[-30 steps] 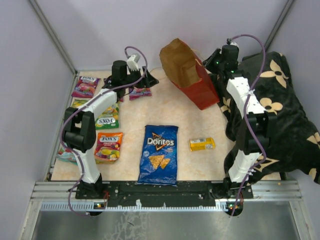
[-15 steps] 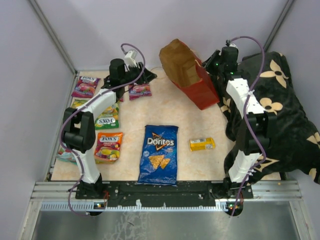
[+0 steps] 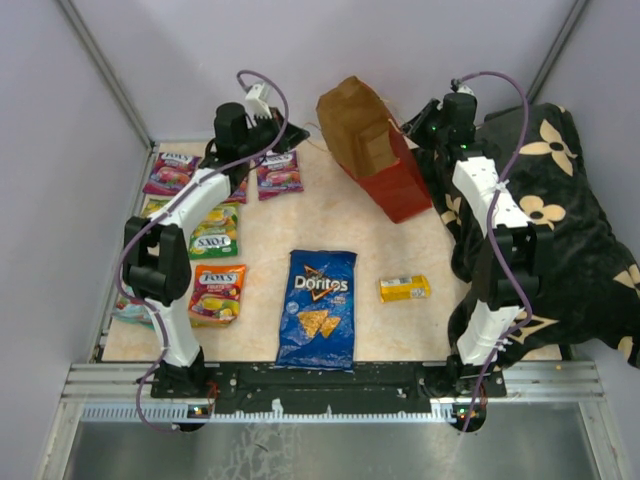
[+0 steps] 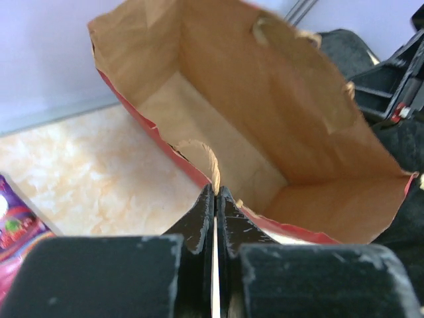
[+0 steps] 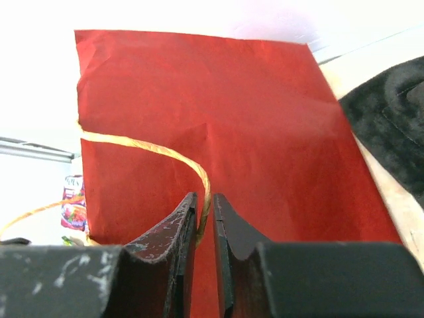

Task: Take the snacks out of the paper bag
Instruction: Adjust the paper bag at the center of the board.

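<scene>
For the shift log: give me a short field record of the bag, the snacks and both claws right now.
paper bag: leaning at far side of the table, mouth open, nothing visible inside
left claw: shut on twine handle
right claw: slightly open around other twine handle
chip bag: flat on table, near middle
yellow box: on table, right of chip bag
candy packets: on table, left side

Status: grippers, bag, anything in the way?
Left gripper shut at bag mouth by one handle, grip unclear. Right gripper slightly open around other handle. Bag looks empty inside. Nothing blocking.
</scene>
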`<action>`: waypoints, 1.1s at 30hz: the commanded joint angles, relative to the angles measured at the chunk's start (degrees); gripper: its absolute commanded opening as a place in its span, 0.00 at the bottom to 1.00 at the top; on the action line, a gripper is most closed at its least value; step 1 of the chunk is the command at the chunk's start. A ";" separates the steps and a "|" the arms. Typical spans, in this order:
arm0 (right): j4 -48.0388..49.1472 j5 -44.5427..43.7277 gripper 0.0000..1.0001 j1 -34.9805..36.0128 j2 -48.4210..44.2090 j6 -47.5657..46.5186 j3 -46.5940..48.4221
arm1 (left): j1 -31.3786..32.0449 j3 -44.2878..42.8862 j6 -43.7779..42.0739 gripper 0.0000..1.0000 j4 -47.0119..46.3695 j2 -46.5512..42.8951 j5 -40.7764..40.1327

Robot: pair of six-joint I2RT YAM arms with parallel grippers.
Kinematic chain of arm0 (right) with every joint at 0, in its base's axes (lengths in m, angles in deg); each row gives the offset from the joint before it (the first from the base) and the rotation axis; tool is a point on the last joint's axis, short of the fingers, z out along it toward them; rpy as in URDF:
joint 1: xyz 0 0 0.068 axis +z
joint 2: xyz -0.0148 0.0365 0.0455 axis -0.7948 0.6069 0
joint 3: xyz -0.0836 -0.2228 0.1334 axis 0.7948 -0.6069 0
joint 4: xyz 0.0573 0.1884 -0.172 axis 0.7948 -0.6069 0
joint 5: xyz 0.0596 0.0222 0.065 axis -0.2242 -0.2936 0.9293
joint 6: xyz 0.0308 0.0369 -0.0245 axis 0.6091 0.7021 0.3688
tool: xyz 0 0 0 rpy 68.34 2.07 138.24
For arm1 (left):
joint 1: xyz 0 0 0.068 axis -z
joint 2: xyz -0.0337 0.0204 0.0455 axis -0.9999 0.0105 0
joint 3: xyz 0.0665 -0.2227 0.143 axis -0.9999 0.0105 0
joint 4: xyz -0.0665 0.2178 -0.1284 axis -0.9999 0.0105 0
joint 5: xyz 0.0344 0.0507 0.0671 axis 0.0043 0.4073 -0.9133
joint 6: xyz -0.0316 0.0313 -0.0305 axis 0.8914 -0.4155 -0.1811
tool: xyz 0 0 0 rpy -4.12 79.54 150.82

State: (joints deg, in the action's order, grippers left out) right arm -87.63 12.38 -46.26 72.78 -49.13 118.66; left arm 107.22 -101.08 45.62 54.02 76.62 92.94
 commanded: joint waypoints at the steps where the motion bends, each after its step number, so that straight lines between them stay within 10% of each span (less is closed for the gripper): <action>1: 3.46 1.88 0.16 0.22 -4.16 0.70 0.79 | -0.42 -7.89 -2.59 0.00 2.07 0.48 -2.26; 33: -2.42 1.53 0.13 -4.17 -3.29 -3.18 10.21 | 0.59 -26.76 0.90 0.00 2.78 13.73 3.81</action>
State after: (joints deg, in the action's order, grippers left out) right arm -90.10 13.60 -49.91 72.08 -50.55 126.77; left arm 107.22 -124.80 46.08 58.08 89.36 94.67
